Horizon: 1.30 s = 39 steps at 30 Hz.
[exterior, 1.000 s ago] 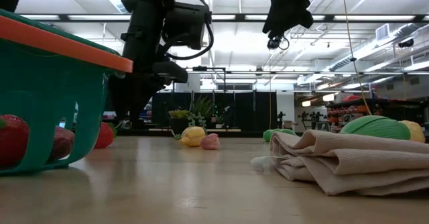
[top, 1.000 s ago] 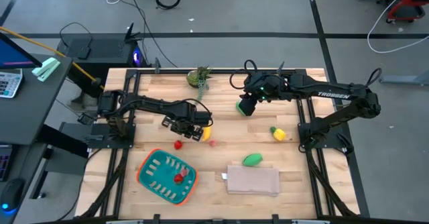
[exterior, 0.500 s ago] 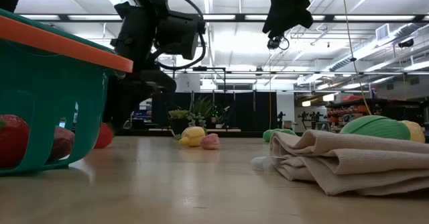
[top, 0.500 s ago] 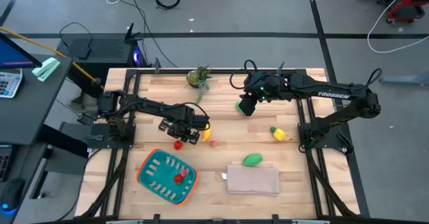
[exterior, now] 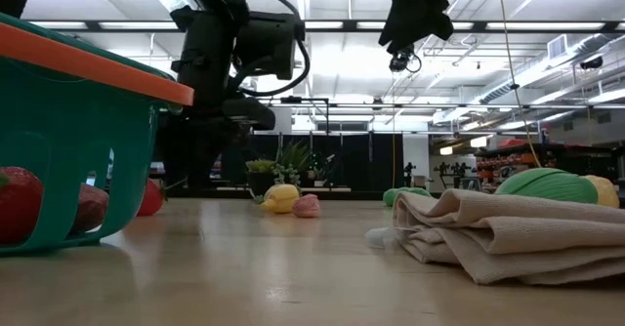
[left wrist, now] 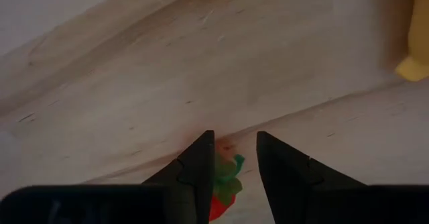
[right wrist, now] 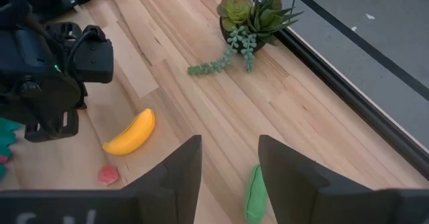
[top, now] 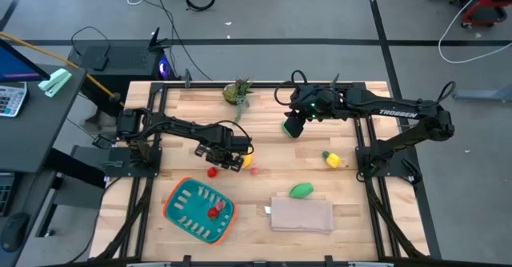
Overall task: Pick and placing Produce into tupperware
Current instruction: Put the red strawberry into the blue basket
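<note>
The teal tupperware (top: 186,207) with an orange rim lies at the near left and holds one red piece (top: 214,212) and one pink piece. My left gripper (top: 226,158) hovers open near the table's middle. A red piece with a green top (left wrist: 224,192) lies on the wood below the gap between its fingers, untouched. The yellow banana (top: 247,160) and a tiny red piece (top: 255,169) lie just right of it. My right gripper (top: 293,128) hovers open over a green piece (right wrist: 255,194). Another green piece (top: 301,190) and a yellow piece with a green top (top: 331,159) lie at the right.
A beige folded slab (top: 302,215) lies at the near middle. A potted green plant (top: 238,91) with a dangling stem stands at the far edge. Bare wood shows between the tupperware and the left gripper.
My left gripper has lowered a little and tipped. It has swung slightly toward the table's left edge and back, staying over the red piece. The produce has stayed where it was.
</note>
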Tool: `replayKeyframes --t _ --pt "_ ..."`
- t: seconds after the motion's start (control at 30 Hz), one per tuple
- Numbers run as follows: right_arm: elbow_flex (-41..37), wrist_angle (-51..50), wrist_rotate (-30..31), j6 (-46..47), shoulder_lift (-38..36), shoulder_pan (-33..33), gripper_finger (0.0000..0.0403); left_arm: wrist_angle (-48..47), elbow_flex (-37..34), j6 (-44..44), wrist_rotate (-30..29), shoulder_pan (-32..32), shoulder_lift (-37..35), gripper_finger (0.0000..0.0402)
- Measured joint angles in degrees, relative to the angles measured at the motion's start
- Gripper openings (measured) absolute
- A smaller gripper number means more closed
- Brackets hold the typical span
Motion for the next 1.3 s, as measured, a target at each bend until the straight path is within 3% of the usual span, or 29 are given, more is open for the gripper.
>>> replayKeyframes --t 0.57,0.9,1.1,1.3 --pt "0.0 0.4 0.0 0.0 0.0 0.0 0.0156 -0.2 0.0 0.1 2.7 -1.9 0.0 0.0104" --pt "0.0 1.4 0.0 0.0 0.0 0.0 0.0156 -0.8 0.5 5.5 2.5 -1.9 0.0 0.0009" --pt "0.0 1.4 0.0 0.0 0.0 0.0 0.0156 -3.8 4.7 10.0 2.1 -1.9 0.0 0.0006" --pt "0.0 1.4 0.0 0.0 0.0 0.0 0.0156 -15.2 14.7 13.5 -0.3 -1.9 0.0 0.0004"
